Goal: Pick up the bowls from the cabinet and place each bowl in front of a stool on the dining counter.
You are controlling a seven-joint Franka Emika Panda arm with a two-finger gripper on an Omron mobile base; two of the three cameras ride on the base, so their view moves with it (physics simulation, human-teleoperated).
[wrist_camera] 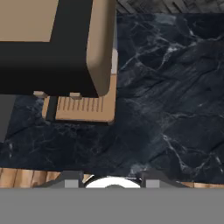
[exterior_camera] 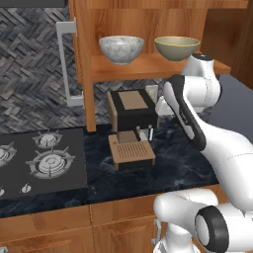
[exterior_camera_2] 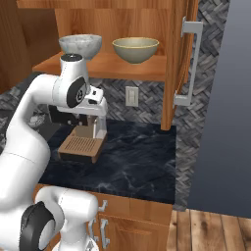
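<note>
A coffee machine (exterior_camera: pixel 131 127) (tan-and-black) stands beside the gas hob (exterior_camera: pixel 42 160).

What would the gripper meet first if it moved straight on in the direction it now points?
Probably the bare black marbled counter top, just right of the coffee machine's drip tray. The gripper points down at it with nothing between, though depth is hard to judge.

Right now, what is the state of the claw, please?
Claw: its tips stand apart over the dark counter with nothing between them; open, holding nothing.
</note>
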